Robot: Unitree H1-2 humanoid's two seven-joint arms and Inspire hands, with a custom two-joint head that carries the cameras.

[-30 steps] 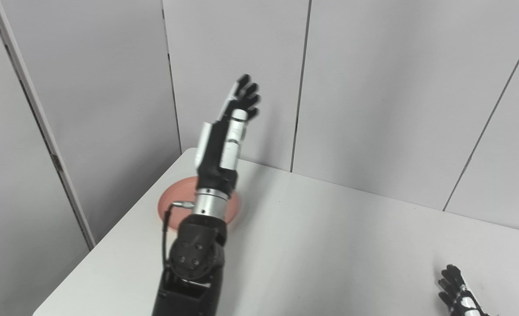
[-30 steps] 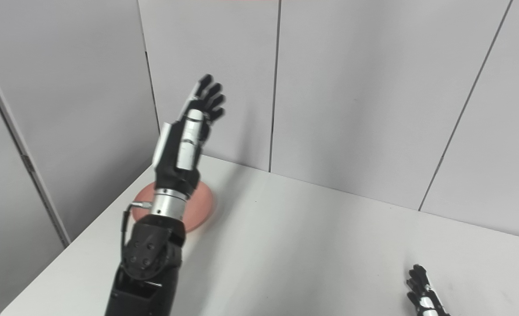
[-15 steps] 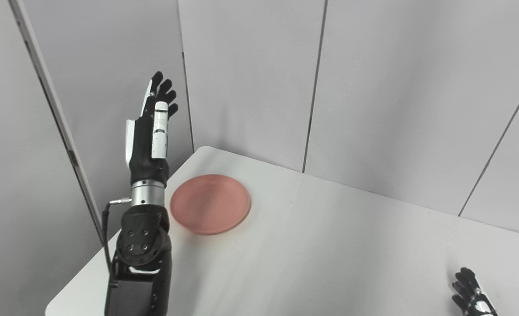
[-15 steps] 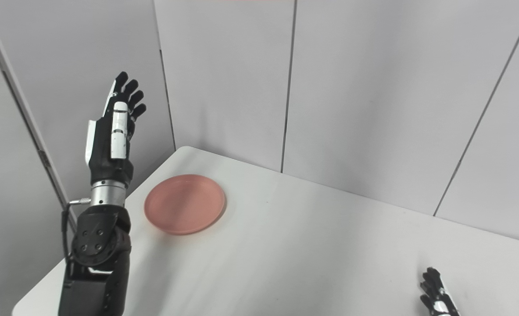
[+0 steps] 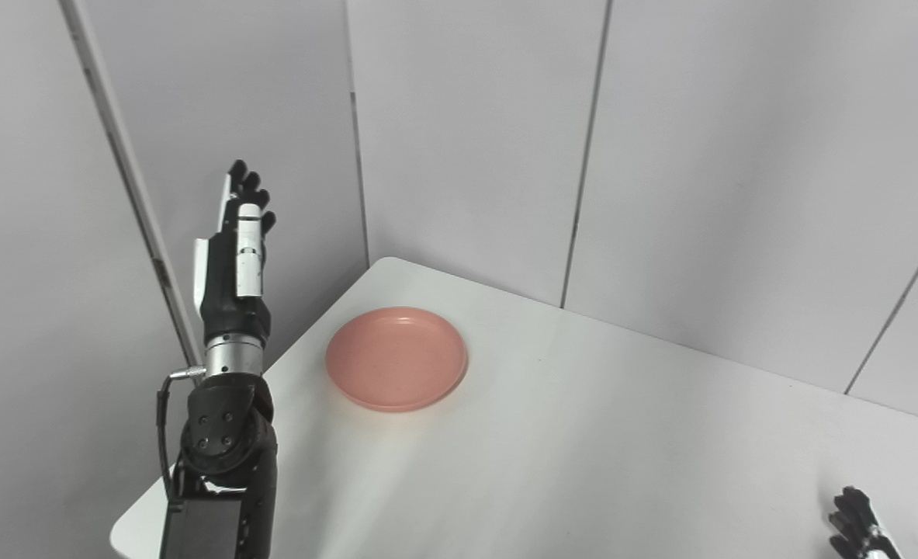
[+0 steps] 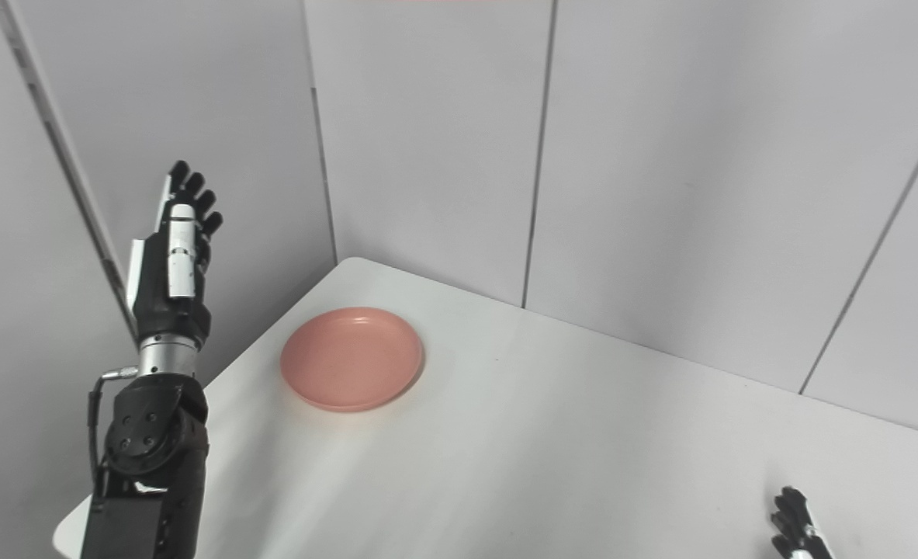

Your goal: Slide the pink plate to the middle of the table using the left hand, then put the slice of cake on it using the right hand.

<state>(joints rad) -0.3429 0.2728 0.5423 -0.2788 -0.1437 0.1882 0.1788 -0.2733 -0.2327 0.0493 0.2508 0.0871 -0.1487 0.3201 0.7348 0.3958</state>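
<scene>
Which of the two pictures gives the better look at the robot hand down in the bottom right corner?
Neither: the right robot hand shows about as much of its dark fingers above the frame's edge in both. The left eye view catches about as much of it as the right, cut off at about the same height.

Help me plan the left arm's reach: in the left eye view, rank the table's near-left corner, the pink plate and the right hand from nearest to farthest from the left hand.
From the left hand, raised off the table's left side:
1. Pink plate, toward the table's far left corner.
2. Table's near-left corner, below the forearm.
3. Right hand, at the bottom right, farthest.
</scene>
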